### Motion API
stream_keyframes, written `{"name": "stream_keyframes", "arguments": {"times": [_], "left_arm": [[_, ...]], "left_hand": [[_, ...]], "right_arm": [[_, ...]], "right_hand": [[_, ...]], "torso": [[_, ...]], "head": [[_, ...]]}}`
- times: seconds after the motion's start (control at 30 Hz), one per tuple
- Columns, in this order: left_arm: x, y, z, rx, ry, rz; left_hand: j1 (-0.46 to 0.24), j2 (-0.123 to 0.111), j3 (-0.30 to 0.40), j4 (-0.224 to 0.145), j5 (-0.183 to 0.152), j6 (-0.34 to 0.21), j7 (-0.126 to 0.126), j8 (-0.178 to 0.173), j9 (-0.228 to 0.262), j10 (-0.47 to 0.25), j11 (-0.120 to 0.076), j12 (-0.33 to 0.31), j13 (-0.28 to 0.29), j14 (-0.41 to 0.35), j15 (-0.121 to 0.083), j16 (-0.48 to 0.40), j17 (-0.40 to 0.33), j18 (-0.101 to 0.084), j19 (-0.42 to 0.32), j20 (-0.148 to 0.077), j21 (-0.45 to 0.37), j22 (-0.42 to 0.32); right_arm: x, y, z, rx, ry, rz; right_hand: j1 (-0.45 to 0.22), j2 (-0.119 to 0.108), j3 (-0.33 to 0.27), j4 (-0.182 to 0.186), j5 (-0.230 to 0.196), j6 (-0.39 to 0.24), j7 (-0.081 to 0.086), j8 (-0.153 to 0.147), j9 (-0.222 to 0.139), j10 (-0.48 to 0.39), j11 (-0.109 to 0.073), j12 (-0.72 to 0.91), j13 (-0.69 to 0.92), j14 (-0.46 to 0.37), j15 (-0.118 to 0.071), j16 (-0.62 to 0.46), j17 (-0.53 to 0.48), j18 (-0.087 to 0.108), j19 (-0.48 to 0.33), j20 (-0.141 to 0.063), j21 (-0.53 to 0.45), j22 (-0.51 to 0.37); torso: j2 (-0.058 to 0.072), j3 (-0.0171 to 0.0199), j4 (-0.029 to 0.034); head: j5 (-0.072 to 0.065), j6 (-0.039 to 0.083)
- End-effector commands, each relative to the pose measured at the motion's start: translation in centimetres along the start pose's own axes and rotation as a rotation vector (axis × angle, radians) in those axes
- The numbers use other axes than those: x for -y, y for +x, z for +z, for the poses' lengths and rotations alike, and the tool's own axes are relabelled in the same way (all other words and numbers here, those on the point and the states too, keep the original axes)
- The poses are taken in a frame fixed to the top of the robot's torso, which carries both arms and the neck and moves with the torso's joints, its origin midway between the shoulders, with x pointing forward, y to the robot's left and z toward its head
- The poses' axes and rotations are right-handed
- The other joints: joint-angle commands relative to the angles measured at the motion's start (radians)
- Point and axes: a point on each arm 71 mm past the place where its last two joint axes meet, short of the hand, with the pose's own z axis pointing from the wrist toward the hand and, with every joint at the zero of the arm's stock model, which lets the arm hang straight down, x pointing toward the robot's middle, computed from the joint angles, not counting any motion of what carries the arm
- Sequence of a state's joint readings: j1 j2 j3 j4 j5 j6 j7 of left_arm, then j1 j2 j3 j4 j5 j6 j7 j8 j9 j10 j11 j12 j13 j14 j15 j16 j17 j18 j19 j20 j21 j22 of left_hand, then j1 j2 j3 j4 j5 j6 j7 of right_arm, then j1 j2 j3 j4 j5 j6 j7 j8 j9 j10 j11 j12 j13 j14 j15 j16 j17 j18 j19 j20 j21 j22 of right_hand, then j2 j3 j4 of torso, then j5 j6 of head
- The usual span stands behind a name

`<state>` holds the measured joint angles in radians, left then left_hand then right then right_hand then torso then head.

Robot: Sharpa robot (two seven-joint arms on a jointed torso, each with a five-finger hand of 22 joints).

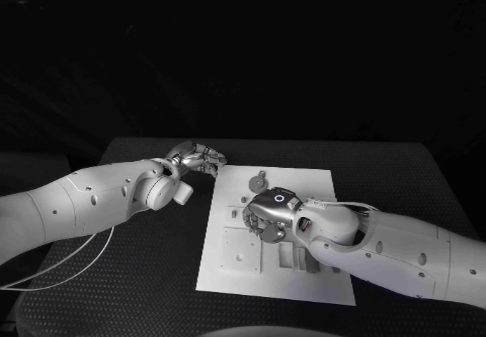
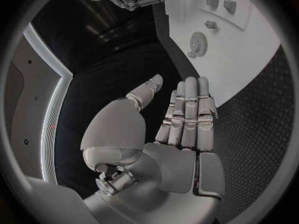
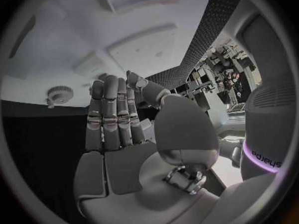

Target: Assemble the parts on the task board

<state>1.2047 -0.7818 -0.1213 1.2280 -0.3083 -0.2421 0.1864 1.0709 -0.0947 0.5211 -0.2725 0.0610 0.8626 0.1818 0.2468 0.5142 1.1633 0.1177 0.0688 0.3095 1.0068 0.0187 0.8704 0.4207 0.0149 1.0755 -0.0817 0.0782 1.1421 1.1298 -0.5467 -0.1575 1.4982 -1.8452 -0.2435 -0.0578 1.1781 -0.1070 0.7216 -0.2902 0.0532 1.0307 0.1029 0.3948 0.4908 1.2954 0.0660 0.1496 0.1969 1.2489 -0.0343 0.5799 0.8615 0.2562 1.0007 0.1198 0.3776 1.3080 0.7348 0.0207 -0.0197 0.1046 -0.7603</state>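
The white task board lies in the middle of the black table. A small grey gear sits near its far edge, also seen in the left wrist view as the gear and in the right wrist view as the gear. My left hand hovers by the board's far left corner, fingers straight and thumb apart, holding nothing. My right hand is over the board's middle, just nearer than the gear. Its fingers are curled in to the thumb, most likely with a small part in them.
Raised blocks and recesses cover the board's near half. Two small blocks and a small part lie on the board nearer than the gear. Black table surface runs on either side of the board.
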Motion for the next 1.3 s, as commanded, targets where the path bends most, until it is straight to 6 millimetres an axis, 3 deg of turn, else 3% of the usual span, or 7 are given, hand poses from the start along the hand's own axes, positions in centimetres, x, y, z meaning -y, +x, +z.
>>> {"name": "stream_keyframes", "arguments": {"times": [0.03, 0.33, 1.3], "left_arm": [[0.2, 0.1, 0.1, 0.002, 0.01, -0.007], [0.2, 0.0, 0.0, 0.002, 0.01, -0.007], [0.2, 0.0, 0.0, 0.0, 0.007, -0.007]], "left_hand": [[-0.003, -0.004, -0.003, 0.001, 0.003, -0.003, 0.004, 0.007, -0.002, -0.007, 0.003, 0.0, 0.001, 0.007, -0.001, -0.005, 0.001, 0.004, 0.008, 0.001, -0.005, -0.001], [-0.003, -0.004, -0.003, 0.001, 0.003, -0.003, 0.004, 0.007, -0.002, -0.007, 0.003, 0.0, 0.002, 0.007, -0.001, -0.006, 0.002, 0.004, 0.008, 0.001, -0.006, -0.001], [-0.004, -0.005, -0.003, 0.003, 0.003, -0.004, 0.004, 0.008, -0.003, -0.008, 0.003, 0.0, 0.002, 0.007, 0.0, -0.007, 0.004, 0.004, 0.008, 0.001, -0.006, -0.002]], "right_arm": [[-0.3, 0.7, -0.1, -0.033, -0.016, -0.023], [-0.7, 2.1, -0.4, -0.066, -0.029, -0.02], [-1.1, 3.0, -0.4, -0.098, -0.04, -0.022]], "right_hand": [[-0.008, 0.004, 0.001, -0.001, -0.003, 0.004, 0.001, 0.002, 0.001, 0.007, 0.002, -0.004, 0.001, 0.006, -0.001, 0.006, 0.001, 0.006, 0.006, 0.002, 0.006, 0.021], [-0.008, 0.005, 0.001, -0.001, -0.003, 0.003, 0.001, 0.002, 0.002, 0.007, 0.002, -0.005, 0.001, 0.006, -0.001, 0.006, 0.001, 0.006, 0.006, 0.002, 0.006, 0.021], [-0.009, 0.005, 0.001, -0.001, -0.003, 0.002, 0.001, 0.002, 0.005, 0.007, 0.002, -0.007, 0.003, 0.006, 0.0, 0.006, 0.001, 0.006, 0.005, 0.002, 0.005, 0.021]], "torso": [[0.0, 0.0006, 0.0007], [0.0, 0.0003, -0.0006], [0.0, 0.0, -0.0002]], "head": [[0.006, -0.005], [0.011, -0.012], [0.013, -0.019]]}}
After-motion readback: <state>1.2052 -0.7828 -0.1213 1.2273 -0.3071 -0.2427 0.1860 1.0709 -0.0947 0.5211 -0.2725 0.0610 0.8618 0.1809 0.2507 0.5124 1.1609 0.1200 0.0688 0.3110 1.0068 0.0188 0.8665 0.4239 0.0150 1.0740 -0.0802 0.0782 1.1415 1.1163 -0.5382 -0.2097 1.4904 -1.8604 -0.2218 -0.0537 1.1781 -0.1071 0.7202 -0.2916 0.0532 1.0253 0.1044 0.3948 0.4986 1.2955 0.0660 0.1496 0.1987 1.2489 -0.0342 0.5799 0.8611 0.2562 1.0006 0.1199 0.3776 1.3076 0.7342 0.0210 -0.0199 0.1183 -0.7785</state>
